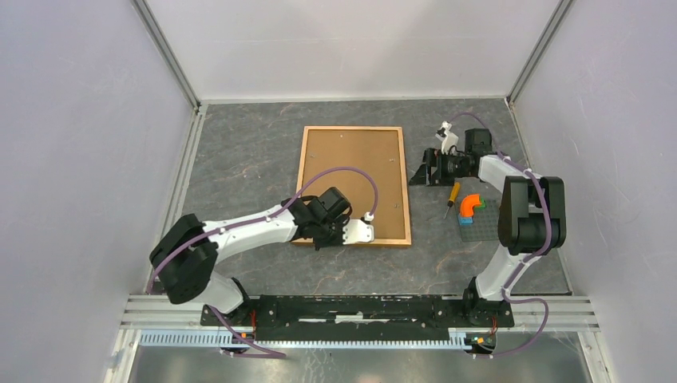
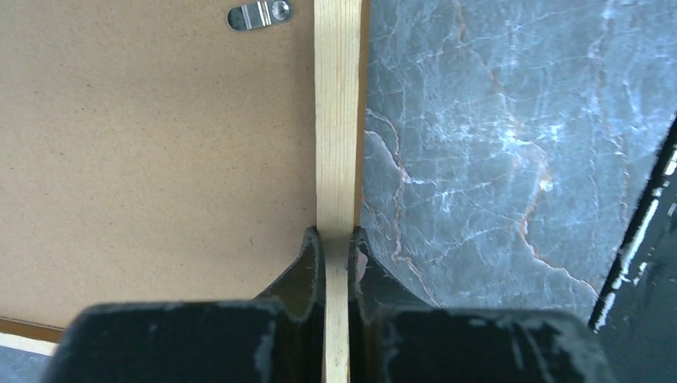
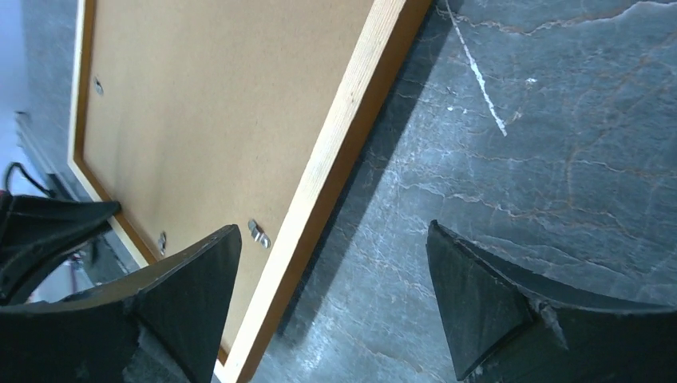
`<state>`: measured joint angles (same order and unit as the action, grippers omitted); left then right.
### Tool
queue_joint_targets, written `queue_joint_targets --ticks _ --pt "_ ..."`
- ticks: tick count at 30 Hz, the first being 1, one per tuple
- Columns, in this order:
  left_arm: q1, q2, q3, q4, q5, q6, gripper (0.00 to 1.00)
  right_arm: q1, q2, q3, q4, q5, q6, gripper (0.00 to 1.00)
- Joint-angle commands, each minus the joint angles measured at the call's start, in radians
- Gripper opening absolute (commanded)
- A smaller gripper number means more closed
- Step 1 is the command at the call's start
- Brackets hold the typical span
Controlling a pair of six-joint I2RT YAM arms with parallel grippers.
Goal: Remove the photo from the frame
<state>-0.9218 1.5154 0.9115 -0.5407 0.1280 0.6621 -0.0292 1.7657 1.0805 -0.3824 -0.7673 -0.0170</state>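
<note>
Currently the left gripper (image 2: 336, 247) sits at the near edge of the frame (image 1: 352, 130), jaws pressed together on the near wooden moulding, which runs between the two fingers. The frame lies flat and face down in the middle of the table (image 1: 239, 159), with its brown panel (image 1: 351, 179) facing up.

In the left wrist view, a metal clip (image 2: 259, 13) lies wholly on the panel, turned away from the moulding. The right wrist view shows more clips of the same kind on the panel. The panel looks fully seated in the frame.

The photo is not visible in any view. It is judged to be inside the frame, beneath the panel.

To the right of the frame, well apart from it, lie a screwdriver (image 1: 453, 196) and a grey baseplate (image 1: 481, 227) carrying coloured blocks.

Farther back, the right gripper (image 3: 334, 231) hangs beside the right moulding with its fingers spread wide. It holds nothing and touches nothing.

Progress:
- **Done:** the grip on the moulding is in place, and the clips in view are turned away from the moulding.
- **Left:** lift the panel out, then take out the photo.
</note>
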Motion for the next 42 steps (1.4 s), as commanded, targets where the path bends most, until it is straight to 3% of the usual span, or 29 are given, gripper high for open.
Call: queue_joint_targets --ticks 1,7,11,19,28,36,42 --pt "0.007 -0.106 -0.008 0.043 0.063 -0.022 0.02 -0.002 0.035 -0.03 0.132 -0.112 0.175 0.92" --pt "0.018 -0.148 -0.012 0.042 0.104 -0.024 0.02 0.012 0.069 -0.106 0.256 -0.193 0.308 0.92" --pt "0.019 -0.162 -0.003 0.017 0.152 -0.015 0.02 0.023 0.101 -0.198 0.46 -0.249 0.501 0.92" --pt "0.019 -0.179 0.003 -0.016 0.203 0.001 0.02 0.093 0.163 -0.308 0.835 -0.318 0.841 0.82" --pt "0.017 -0.188 0.003 -0.038 0.215 0.035 0.02 0.126 0.242 -0.365 1.148 -0.317 1.105 0.69" --pt "0.017 -0.193 -0.008 -0.047 0.22 0.061 0.02 0.16 0.28 -0.374 1.229 -0.312 1.173 0.66" --pt "0.016 -0.18 -0.009 -0.052 0.195 0.066 0.02 0.168 0.281 -0.378 1.284 -0.322 1.216 0.44"
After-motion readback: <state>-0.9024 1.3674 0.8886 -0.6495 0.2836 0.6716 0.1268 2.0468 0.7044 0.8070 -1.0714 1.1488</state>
